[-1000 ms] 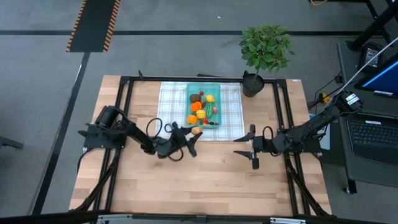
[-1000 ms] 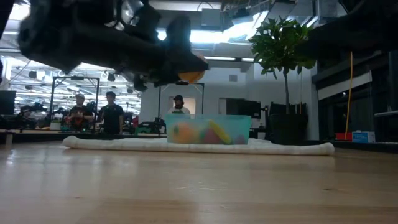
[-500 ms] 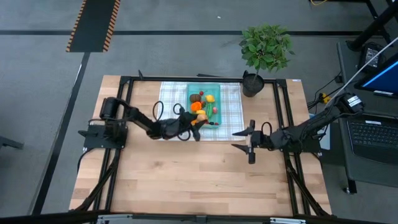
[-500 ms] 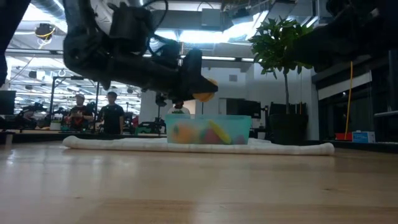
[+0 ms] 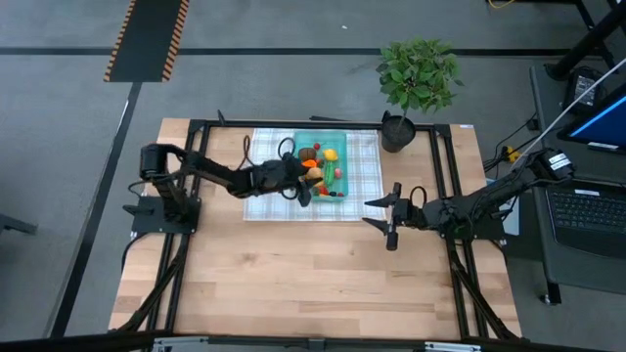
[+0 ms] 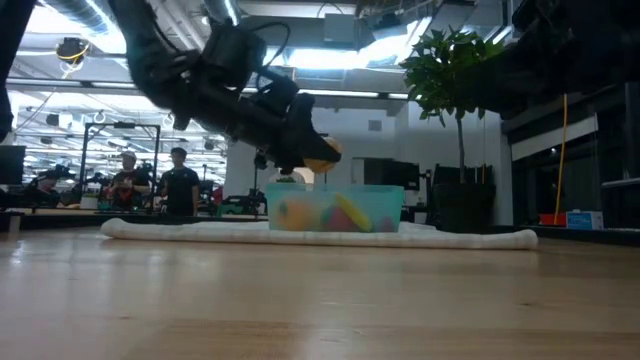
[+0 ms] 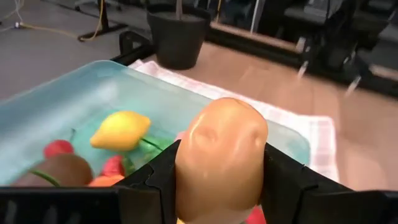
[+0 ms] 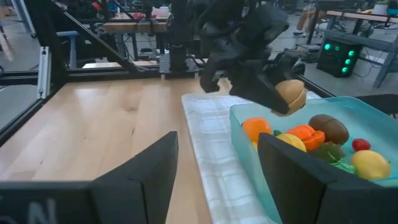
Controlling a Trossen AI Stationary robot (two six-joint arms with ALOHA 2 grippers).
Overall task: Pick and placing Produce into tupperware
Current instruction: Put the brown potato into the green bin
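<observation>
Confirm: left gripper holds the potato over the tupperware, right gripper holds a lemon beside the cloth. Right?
Not quite. The right gripper is open and empty; the right wrist view shows nothing between its fingers, and the lemon lies in the tupperware. The rest stands: the left gripper holds the potato over the tupperware, and the right gripper is beside the cloth.

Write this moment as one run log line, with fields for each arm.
left gripper: shut on potato, above tupperware | right gripper: open, empty, waiting beside checked cloth
</observation>
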